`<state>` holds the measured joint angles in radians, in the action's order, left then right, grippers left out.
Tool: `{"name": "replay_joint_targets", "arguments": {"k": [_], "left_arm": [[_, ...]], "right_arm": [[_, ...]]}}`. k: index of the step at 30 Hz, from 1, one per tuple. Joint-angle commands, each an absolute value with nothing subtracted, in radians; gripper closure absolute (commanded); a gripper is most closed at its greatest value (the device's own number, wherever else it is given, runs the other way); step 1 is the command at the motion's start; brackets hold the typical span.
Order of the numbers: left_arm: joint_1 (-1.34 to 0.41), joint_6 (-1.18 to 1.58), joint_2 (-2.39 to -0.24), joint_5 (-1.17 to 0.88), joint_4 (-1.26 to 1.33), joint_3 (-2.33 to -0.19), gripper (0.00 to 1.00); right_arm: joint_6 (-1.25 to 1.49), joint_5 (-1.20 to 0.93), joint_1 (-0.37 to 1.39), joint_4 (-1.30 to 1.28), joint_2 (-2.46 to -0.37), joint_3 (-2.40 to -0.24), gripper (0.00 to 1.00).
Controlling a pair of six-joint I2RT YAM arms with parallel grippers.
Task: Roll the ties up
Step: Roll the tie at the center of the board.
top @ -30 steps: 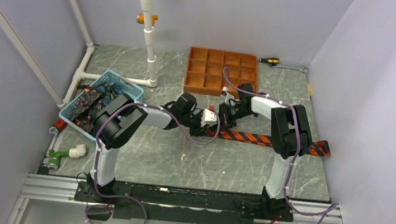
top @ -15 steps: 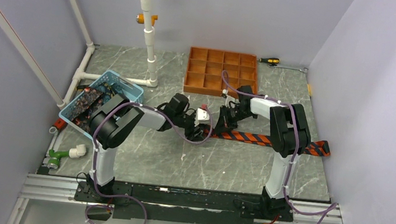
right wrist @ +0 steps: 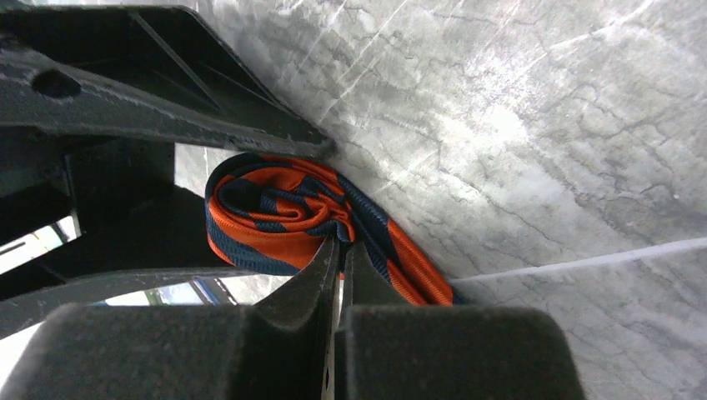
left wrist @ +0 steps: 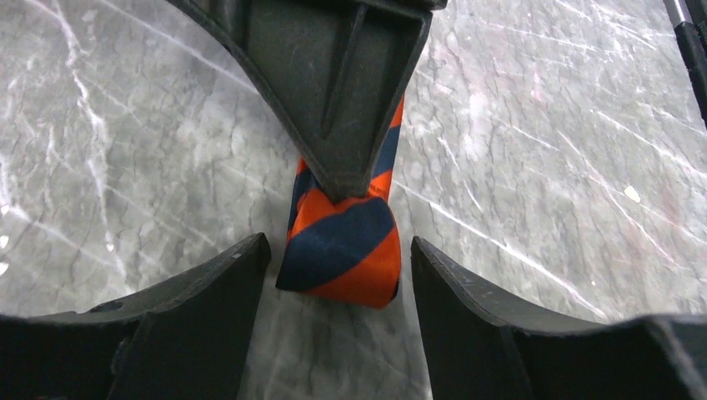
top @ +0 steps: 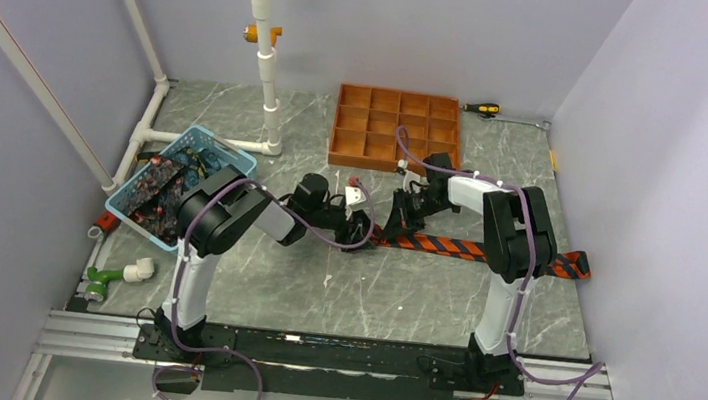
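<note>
A striped orange and dark blue tie [top: 485, 252] lies flat across the table to the right, its left end wound into a small roll [left wrist: 342, 250]. My right gripper [right wrist: 340, 246] is shut on the tie, its fingertips pinching the fabric at the centre of the roll [right wrist: 267, 212]. My left gripper [left wrist: 338, 244] is open with one finger on each side of the roll, neither touching it. In the top view the two grippers meet at the tie's left end, the left gripper [top: 359, 226] beside the right gripper [top: 396, 223]. More dark patterned ties [top: 152, 192] lie in the basket.
The light blue basket [top: 234, 158] stands at the left. An orange-brown gridded tray [top: 336, 122] sits at the back, with a screwdriver [top: 481, 108] to its right. A white pipe [top: 266, 39] rises at the back left, and a green fitting [top: 104, 279] lies near the front left.
My left gripper has opened and stayed around the roll. My right gripper has shut on the roll and stayed in place.
</note>
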<state>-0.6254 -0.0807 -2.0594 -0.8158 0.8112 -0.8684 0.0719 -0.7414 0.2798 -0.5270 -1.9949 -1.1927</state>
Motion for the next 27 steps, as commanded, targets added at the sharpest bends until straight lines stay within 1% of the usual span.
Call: {"name": "replay_joint_targets", "arguments": {"k": [1, 3, 7, 9, 11, 13, 15, 16, 21, 24, 27], "left_arm": [[-0.670, 0.017, -2.122, -0.794, 0.966, -0.887, 0.34], [-0.681, -0.017, -2.145, -0.779, 0.980, -0.895, 0.40], [-0.688, -0.074, -2.188, -0.778, 0.979, -0.912, 0.56], [-0.690, -0.123, -2.183, -0.773, 0.950, -0.901, 0.63], [-0.691, -0.199, -2.141, -0.743, 0.874, -0.882, 0.68], [-0.691, -0.265, -2.099, -0.704, 0.764, -0.869, 0.71], [-0.691, -0.330, -2.068, -0.662, 0.592, -0.882, 0.73], [-0.692, -0.354, -2.056, -0.648, 0.524, -0.891, 0.75], [-0.691, -0.410, -2.036, -0.599, 0.282, -0.952, 0.77], [-0.695, -0.406, -2.041, -0.579, 0.190, -0.997, 0.77], [-0.699, -0.398, -2.054, -0.566, 0.130, -1.036, 0.76]], "right_arm": [[0.010, -0.571, 0.287, -0.509, -2.054, -1.157, 1.00], [0.009, -0.574, 0.287, -0.518, -2.065, -1.166, 1.00], [-0.026, -0.578, 0.287, -0.535, -2.074, -1.174, 1.00], [-0.027, -0.577, 0.286, -0.536, -2.074, -1.174, 1.00], [-0.026, -0.582, 0.287, -0.543, -2.070, -1.181, 1.00], [-0.026, -0.597, 0.284, -0.563, -2.056, -1.192, 0.91], [-0.025, -0.618, 0.273, -0.586, -2.020, -1.195, 0.82], [-0.023, -0.632, 0.261, -0.600, -1.996, -1.195, 0.75], [-0.006, -0.737, 0.208, -0.662, -1.883, -1.187, 0.55], [0.061, -0.824, 0.207, -0.625, -1.831, -1.160, 0.48], [0.155, -0.896, 0.216, -0.556, -1.826, -1.144, 0.47]]}}
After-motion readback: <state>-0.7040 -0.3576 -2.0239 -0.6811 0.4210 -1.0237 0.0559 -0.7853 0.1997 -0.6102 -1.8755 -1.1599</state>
